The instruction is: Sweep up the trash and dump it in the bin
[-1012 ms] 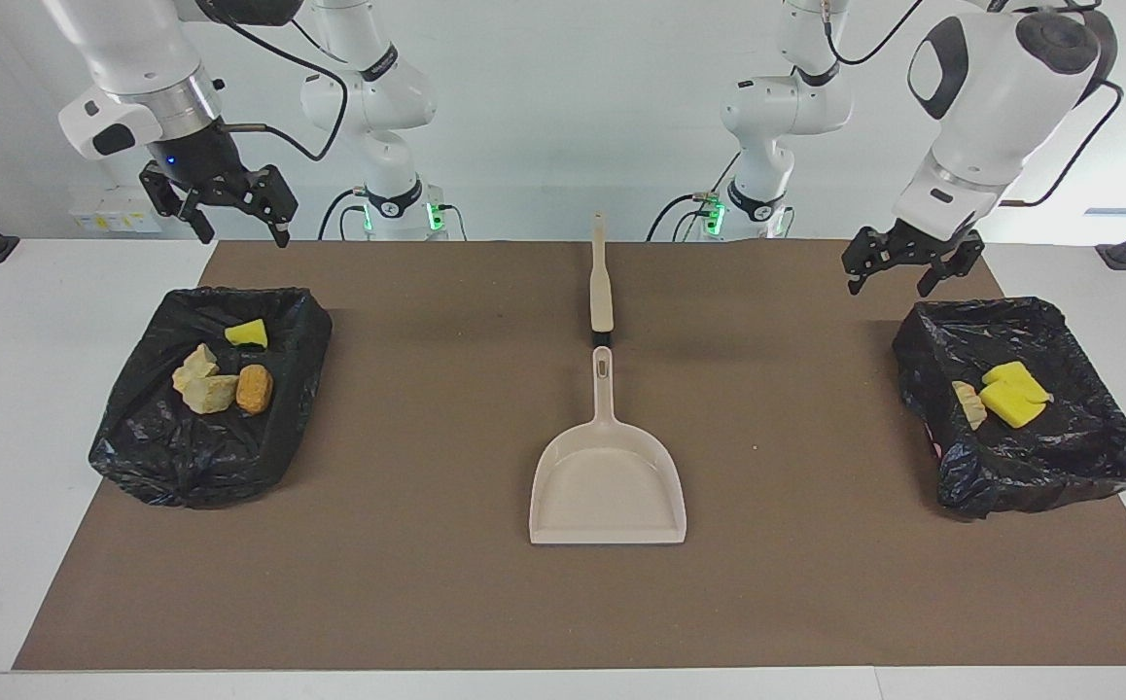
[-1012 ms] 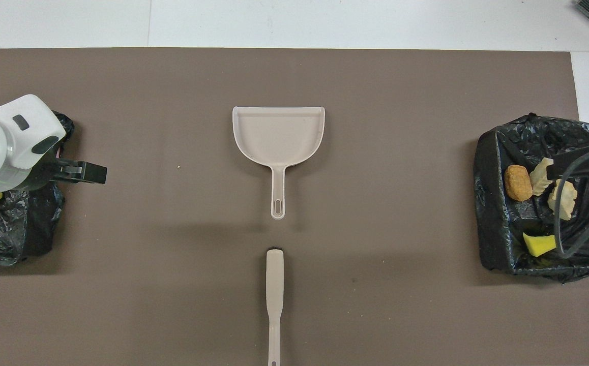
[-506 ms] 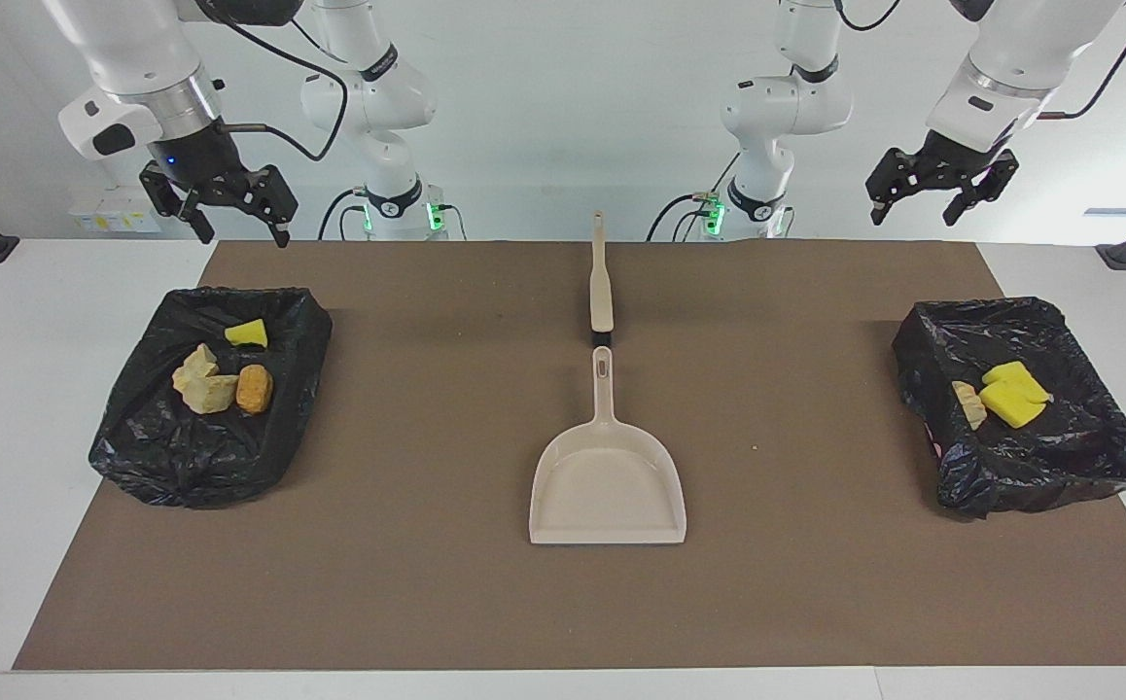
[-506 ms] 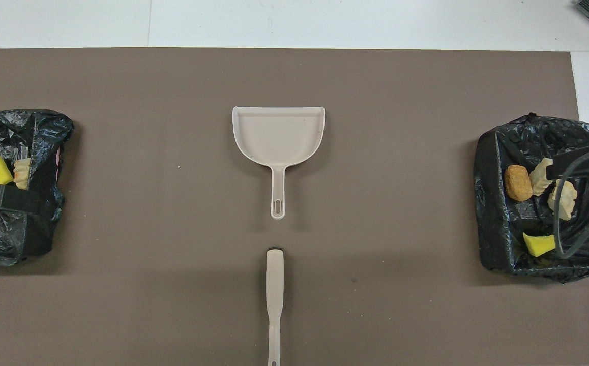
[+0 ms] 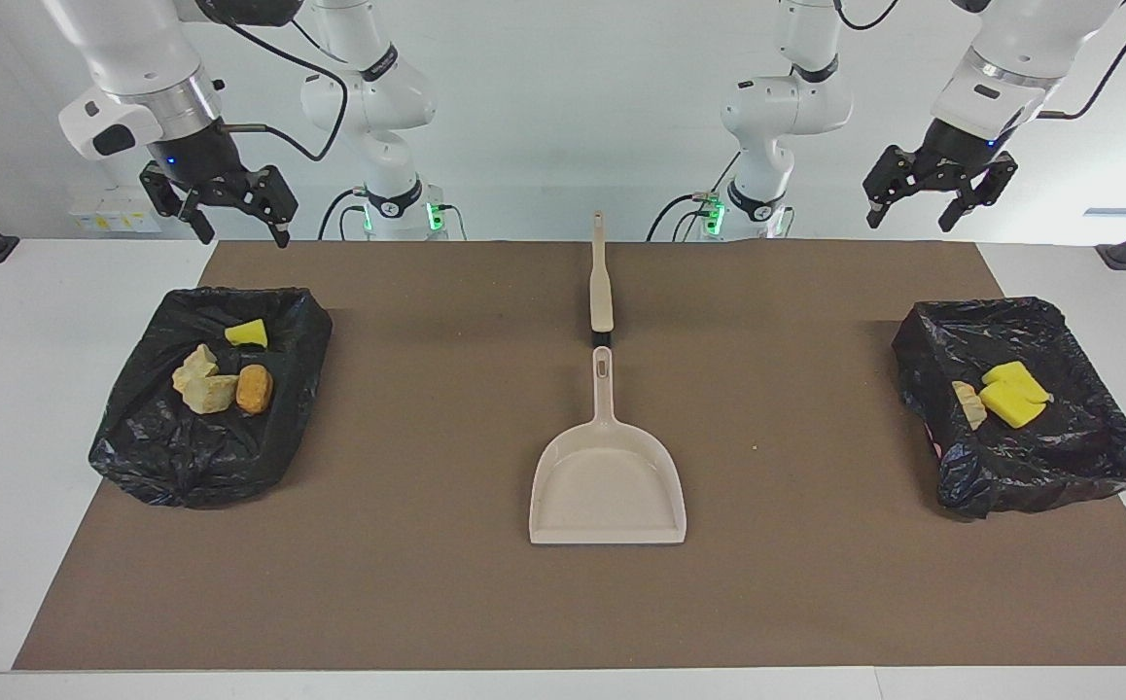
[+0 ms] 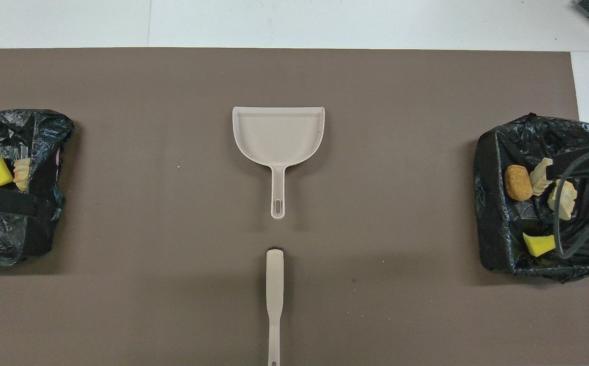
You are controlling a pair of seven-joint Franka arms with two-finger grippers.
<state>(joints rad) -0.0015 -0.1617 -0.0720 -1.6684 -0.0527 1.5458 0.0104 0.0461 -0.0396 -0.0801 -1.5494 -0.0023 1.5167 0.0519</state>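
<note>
The left claw (image 5: 939, 194) hangs open and empty above the black-lined bin (image 5: 1088, 457) at its end of the table; the right claw (image 5: 229, 207) hangs likewise over the other lined bin (image 5: 164, 457). All torn sponge chunks (image 5: 223, 374) already lie in bins. Keep both claws raised; leave the beige plastic dustpan (image 5: 608, 486) and beige brush (image 5: 601, 287) on the brown mat.

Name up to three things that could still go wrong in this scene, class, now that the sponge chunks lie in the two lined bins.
1. The bin at the left arm's end overhangs the brown mat; a nudge might shift it.
2. The dustpan and brush lie mid-table; a low sweep by the open left gripper or open right gripper could knock them.
3. Crumbs on the mat may be missed.
</note>
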